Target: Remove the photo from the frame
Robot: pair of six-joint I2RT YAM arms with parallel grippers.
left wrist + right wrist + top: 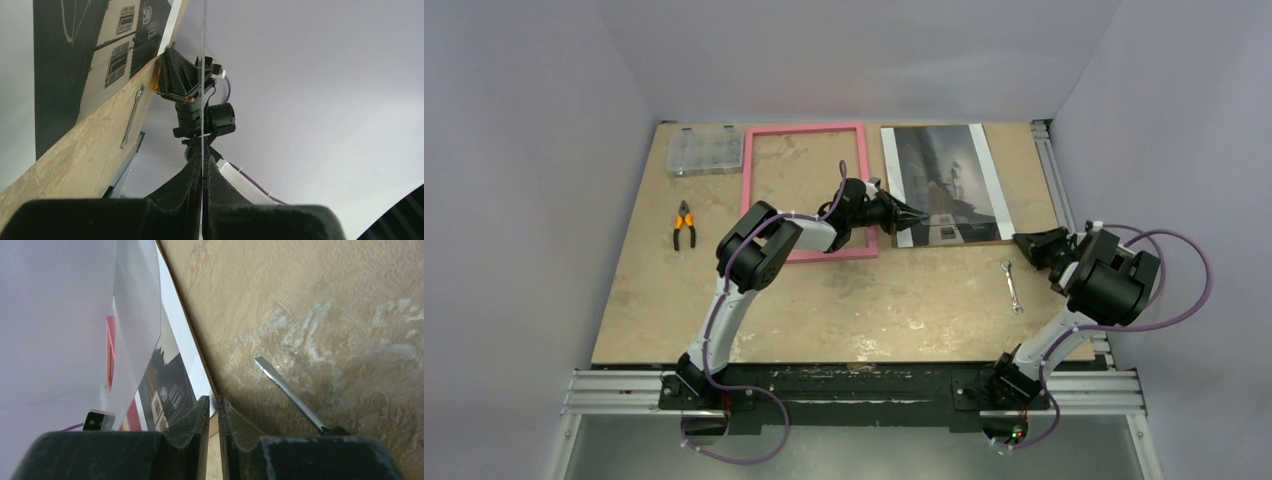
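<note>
The left tool (202, 165) is clamped on the edge of a clear pane (135, 315), which the left wrist view shows edge-on as a thin line rising from between the fingers. The right wrist view shows the same pane as a pale sheet tilted up over the photo (944, 180). The right tool (214, 407) is closed to a narrow slit with the thin brown board (213, 440) in it, at the board's near right corner, so it appears to pin that corner.

The photo lies flat on the board, picture side up, with white bands along its two long edges. It is just right of the frame (804, 127), which lies on the counter (874, 300) with nothing in it. Judged from this, the photo is already out of the frame.

The photo looks light, thin and bendy, and its glossy face is likely to be slippery and easy to scuff. Lying flush on the board, it offers no lip to pinch. The best hold is probably a white band at a corner, once that corner has been slid past the board's edge. A firm pinch elsewhere could crease it.

The pane looks stiff and slick, so it may slip or twist in the left tool's fingers. A wrench (1011, 287) lies near the right tool, apart from the board.
</note>
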